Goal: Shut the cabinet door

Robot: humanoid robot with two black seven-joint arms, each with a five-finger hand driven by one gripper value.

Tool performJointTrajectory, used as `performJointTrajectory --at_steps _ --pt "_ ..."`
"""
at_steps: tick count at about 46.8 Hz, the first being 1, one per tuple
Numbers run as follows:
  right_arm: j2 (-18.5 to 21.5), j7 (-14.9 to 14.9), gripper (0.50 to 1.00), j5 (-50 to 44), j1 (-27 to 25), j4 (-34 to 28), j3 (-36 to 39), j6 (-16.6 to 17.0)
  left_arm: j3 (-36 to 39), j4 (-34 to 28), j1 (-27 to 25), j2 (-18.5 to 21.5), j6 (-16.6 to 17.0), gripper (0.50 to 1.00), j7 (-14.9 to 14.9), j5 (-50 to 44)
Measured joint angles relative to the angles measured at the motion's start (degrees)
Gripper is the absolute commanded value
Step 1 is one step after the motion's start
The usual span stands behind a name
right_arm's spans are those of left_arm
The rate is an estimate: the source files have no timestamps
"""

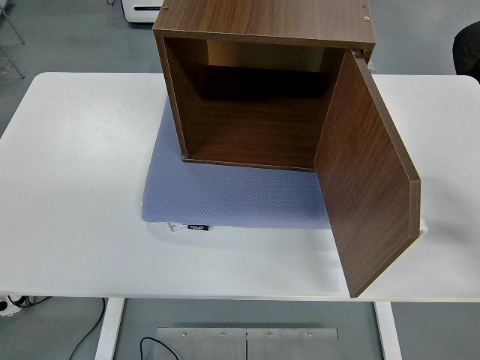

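Cabinet door (367, 176) wide open

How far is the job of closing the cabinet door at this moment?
Nothing is done yet. The cabinet stands on a blue mat, and its door is swung wide open toward the table's near edge. No robot hand is in view, so the whole closing push is left.

cabinet (247, 90): dark walnut-look wooden box, upper middle of frame, open front facing the camera, inside empty
door (367, 169): same wood, hinged on the cabinet's right side, swung wide open toward lower right of frame
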Motion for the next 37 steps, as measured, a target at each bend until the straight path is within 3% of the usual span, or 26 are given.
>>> performJointTrajectory --at_steps 37 --pt "-3.9 0.0 1.0 -8.0 -1.8 10.9 0.0 0.0 0.0 0.0 0.0 0.0 0.0 1.0 0.0 0.0"
